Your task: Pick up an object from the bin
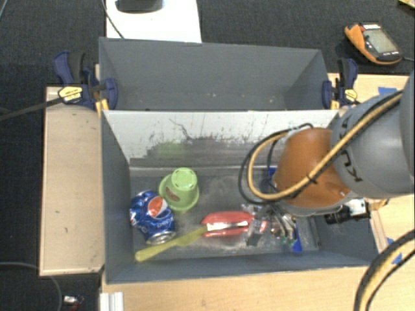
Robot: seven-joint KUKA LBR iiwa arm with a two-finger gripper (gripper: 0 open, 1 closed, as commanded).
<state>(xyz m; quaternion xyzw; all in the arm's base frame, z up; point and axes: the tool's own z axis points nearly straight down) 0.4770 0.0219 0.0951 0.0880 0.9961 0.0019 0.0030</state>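
Note:
My gripper (259,228) is low in the bin's front right part, under the orange wrist cover. It sits at the right end of a flat red thing with a white stripe (224,225) that lies on the bin floor. I cannot make out whether it touches the red thing. A thin yellow-green stick (170,243) lies slantwise just left of the red thing, near the front wall.
A green cup (179,188) stands upside down left of centre, touching a crushed blue drinks can (151,216) in front of it. A small blue piece (296,245) shows near the front wall, right of the gripper. The arm and its cables cover the bin's right part.

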